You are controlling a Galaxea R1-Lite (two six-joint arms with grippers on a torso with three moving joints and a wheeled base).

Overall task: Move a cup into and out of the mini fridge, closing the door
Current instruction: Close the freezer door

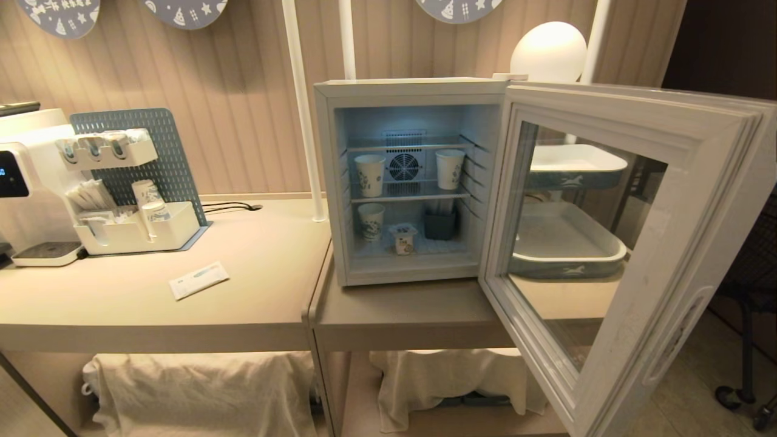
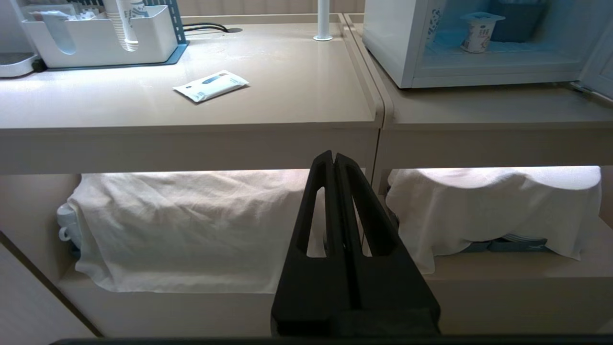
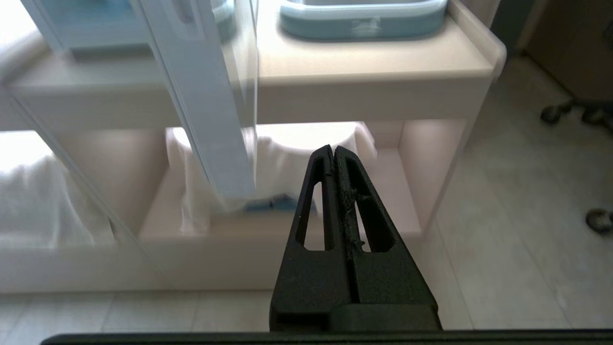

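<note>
Both pincers, left point(image 2: 334, 160) and right point(image 3: 333, 152), are pressed together and empty, low before the table point(image 1: 182, 315). Cup point(image 1: 403, 238) sits on the fridge point(image 1: 413, 91) floor, door point(image 1: 625, 255) wide open. Work under way; next I judge: spread one pincer, reach in.

Bench surroundings
White packet point(image 1: 198, 280) lies flat on the bench point(image 1: 121, 303), near the white organiser point(image 1: 136, 233); stacked trays point(image 1: 570, 243) stand far right.
</note>
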